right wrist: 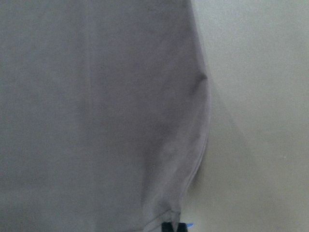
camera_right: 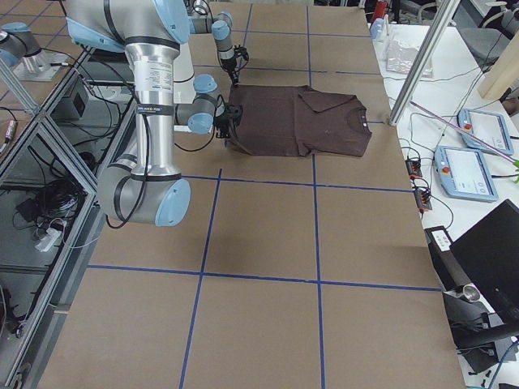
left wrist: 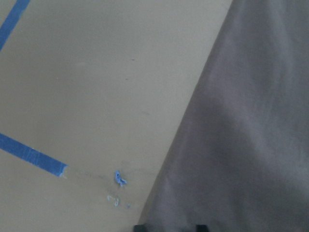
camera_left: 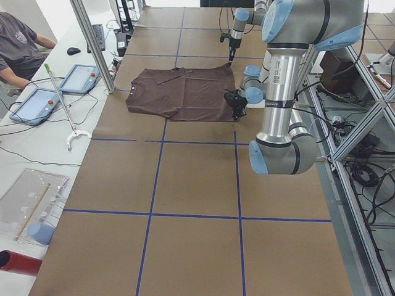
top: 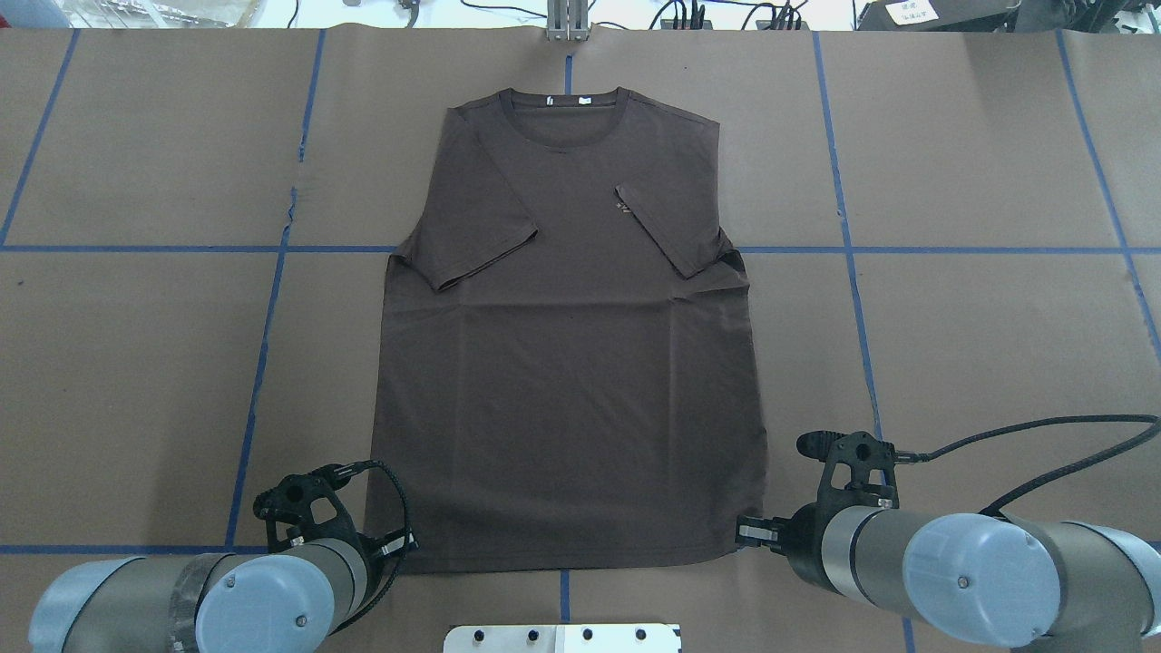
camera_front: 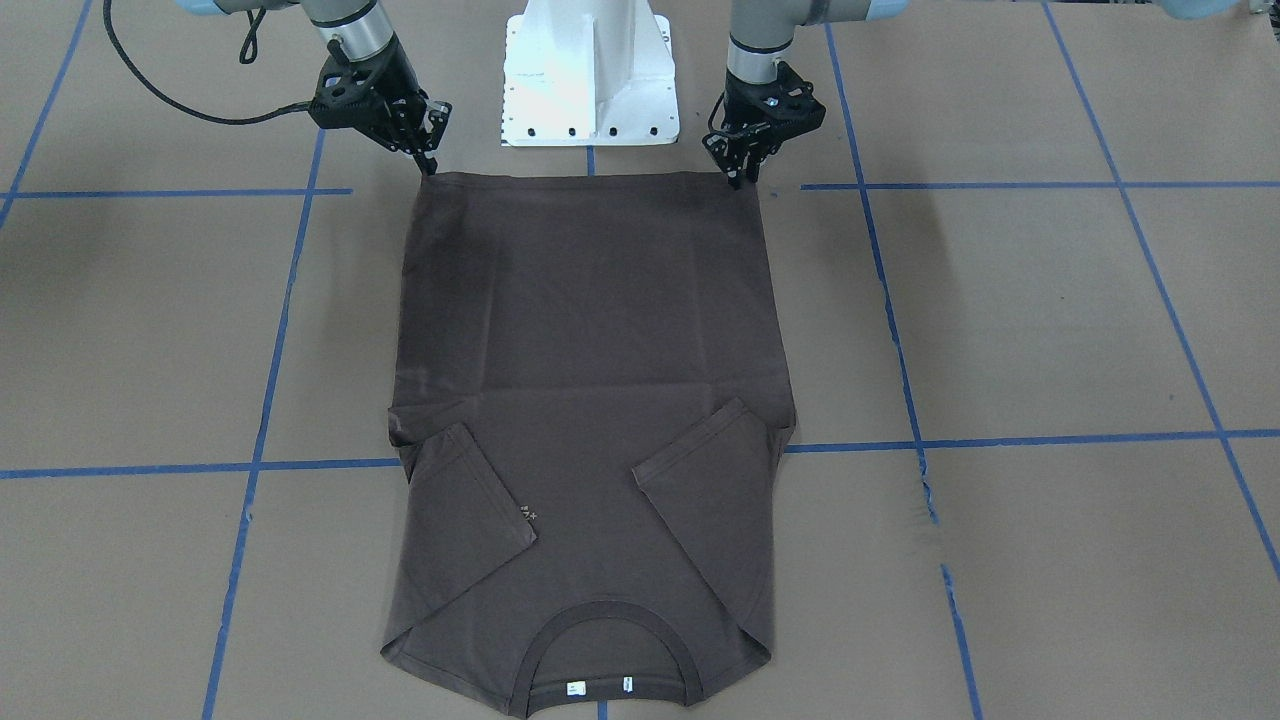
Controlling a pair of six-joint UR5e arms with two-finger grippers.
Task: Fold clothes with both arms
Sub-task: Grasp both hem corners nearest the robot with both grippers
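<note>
The dark brown T-shirt (top: pixel 571 363) lies flat on the table with both sleeves folded in over the chest and the collar (camera_front: pixel 608 640) at the far side from the robot. My left gripper (camera_front: pixel 740 182) is down at one hem corner. In the left wrist view its fingertips (left wrist: pixel 141 227) stand apart with the hem edge between them and the cloth lies smooth. My right gripper (camera_front: pixel 431 168) is at the other hem corner. Its fingertips (right wrist: pixel 169 226) are shut on the T-shirt, and the cloth puckers toward them.
Brown paper with blue tape lines (top: pixel 272 308) covers the table. The white pedestal base (camera_front: pixel 590 75) stands just behind the hem, between the two arms. A person (camera_left: pixel 18 49) sits by tablets (camera_left: pixel 37 105) off the table's far side.
</note>
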